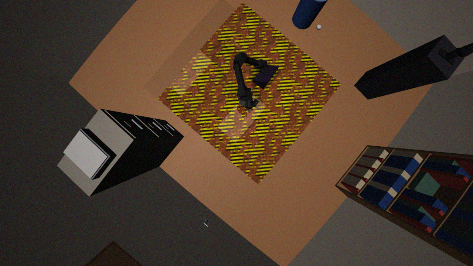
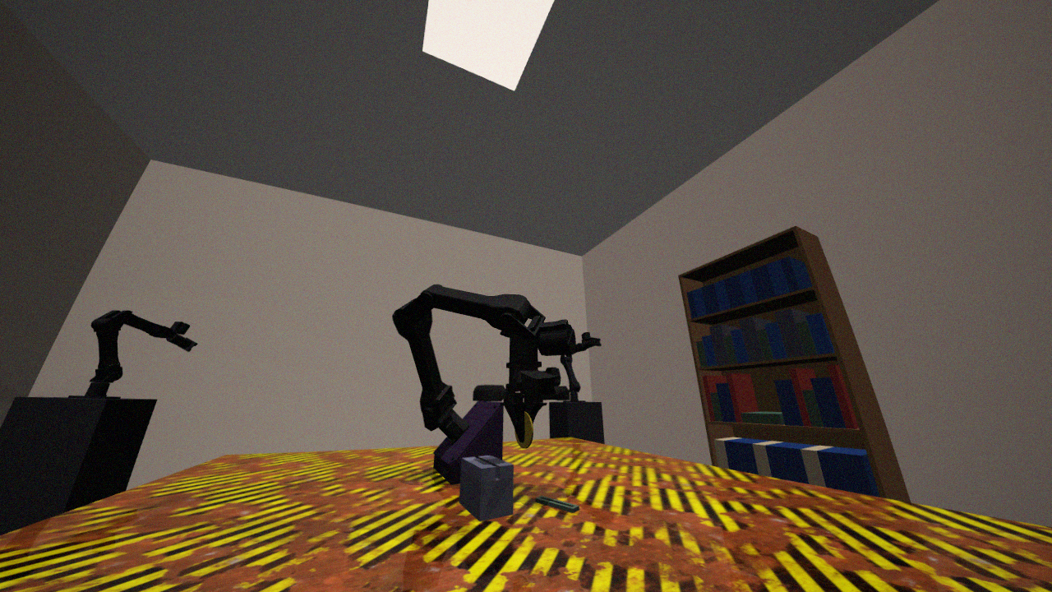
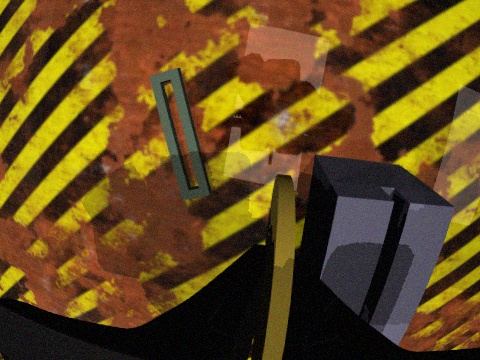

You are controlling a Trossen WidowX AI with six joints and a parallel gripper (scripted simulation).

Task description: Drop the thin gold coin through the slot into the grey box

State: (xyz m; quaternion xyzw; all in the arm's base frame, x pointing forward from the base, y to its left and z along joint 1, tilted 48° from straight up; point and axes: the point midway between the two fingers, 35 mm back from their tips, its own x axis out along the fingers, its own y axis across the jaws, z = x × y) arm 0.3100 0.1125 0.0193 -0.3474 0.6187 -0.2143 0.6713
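Observation:
The gold coin (image 2: 528,430) (image 3: 283,240) is upright, edge toward the wrist camera, clamped in my gripper (image 2: 522,423) (image 3: 270,258). My gripper is shut on it and holds it in the air, above the level of the box's lid. The grey box (image 2: 485,491) (image 3: 357,225) stands on the patterned surface, to the right of the coin in the wrist view. Its dark slot (image 3: 387,257) runs a little slanted to the coin there. The green holder (image 2: 557,504) (image 3: 174,130) lies empty, left of the coin in the wrist view. In the top view the arm hides the box and coin.
The arm's dark purple base block (image 1: 264,77) (image 2: 477,434) stands behind the box in the exterior view. The patterned tabletop stands above a tan floor (image 1: 231,211). A cabinet (image 1: 115,132), a bookshelf (image 1: 373,171) (image 2: 846,324), a blue cylinder (image 1: 305,14) and a black pedestal (image 1: 403,69) stand farther off.

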